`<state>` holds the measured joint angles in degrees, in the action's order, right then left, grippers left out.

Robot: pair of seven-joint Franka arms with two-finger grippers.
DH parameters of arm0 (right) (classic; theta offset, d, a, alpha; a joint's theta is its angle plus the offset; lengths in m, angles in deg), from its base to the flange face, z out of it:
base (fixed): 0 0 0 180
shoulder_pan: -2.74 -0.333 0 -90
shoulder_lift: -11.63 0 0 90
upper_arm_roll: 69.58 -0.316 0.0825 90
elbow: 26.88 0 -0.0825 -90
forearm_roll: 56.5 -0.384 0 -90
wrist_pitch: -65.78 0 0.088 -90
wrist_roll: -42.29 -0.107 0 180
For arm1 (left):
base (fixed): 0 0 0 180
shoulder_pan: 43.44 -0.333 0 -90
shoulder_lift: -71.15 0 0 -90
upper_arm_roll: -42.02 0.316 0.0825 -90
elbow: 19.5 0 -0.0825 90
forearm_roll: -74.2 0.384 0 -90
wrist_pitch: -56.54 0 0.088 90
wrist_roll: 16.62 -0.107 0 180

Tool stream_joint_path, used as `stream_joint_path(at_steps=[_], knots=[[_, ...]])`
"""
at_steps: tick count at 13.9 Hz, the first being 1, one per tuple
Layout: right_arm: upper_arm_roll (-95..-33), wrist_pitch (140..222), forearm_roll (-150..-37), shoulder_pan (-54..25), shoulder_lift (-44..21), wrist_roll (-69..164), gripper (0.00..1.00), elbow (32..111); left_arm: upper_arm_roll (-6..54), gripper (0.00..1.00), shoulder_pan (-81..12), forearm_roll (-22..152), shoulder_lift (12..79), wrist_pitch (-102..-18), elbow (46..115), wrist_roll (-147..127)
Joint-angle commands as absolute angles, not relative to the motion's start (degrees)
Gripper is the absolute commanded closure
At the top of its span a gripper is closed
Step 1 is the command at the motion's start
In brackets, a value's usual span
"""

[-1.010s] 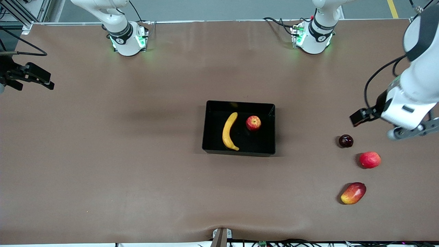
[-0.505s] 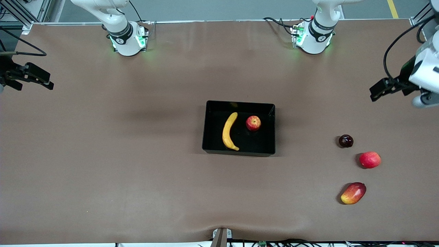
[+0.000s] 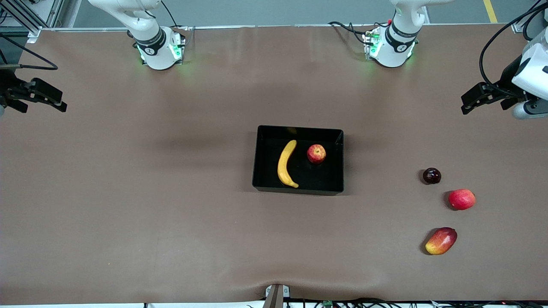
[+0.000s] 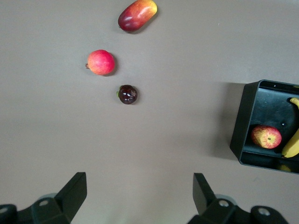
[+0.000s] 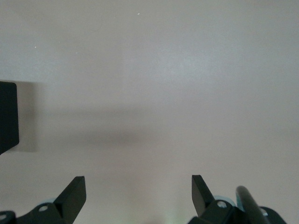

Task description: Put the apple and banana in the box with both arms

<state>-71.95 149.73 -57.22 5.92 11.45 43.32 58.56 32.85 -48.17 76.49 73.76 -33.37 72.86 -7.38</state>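
The black box (image 3: 299, 128) stands in the middle of the table. Inside it the yellow banana (image 3: 286, 163) lies beside the red apple (image 3: 316, 153), the apple toward the left arm's end. My left gripper (image 3: 483, 96) hangs open and holds nothing, over bare table at the left arm's end. The left wrist view shows its open gripper (image 4: 140, 191) with the box (image 4: 240, 122), apple (image 4: 266, 136) and banana tip (image 4: 293, 141) off to one side. My right gripper (image 3: 39, 96) waits open over the table's edge at the right arm's end. Its wrist view shows the open gripper (image 5: 138, 193) and a box corner (image 5: 8, 116).
Three loose fruits lie toward the left arm's end: a dark round fruit (image 3: 432, 176), a pinkish-red round fruit (image 3: 462, 199) and, nearest the front camera, an oblong red-and-yellow fruit (image 3: 441, 241). The left wrist view shows them too. Both arm bases stand along the table's back edge.
My left arm has lifted and drawn back from above the loose fruits toward its end of the table, staying open. The right arm, box, banana and apple have not moved.
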Motion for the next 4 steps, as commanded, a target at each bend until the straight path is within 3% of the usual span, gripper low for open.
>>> stream_joint_path(at_steps=[1, 4], knots=[[-72.0, 149.9, -56.9, 6.4, 12.3, 44.0, 0.0, 59.4, 33.0, 0.0, -48.1, 76.1, 74.0, -33.6, 72.0, -8.2], [-72.0, 149.9, -57.0, 6.5, 12.2, 44.0, 0.0, 59.4, 33.0, 0.0, -48.2, 76.2, 73.5, -33.6, 71.6, -8.2]])
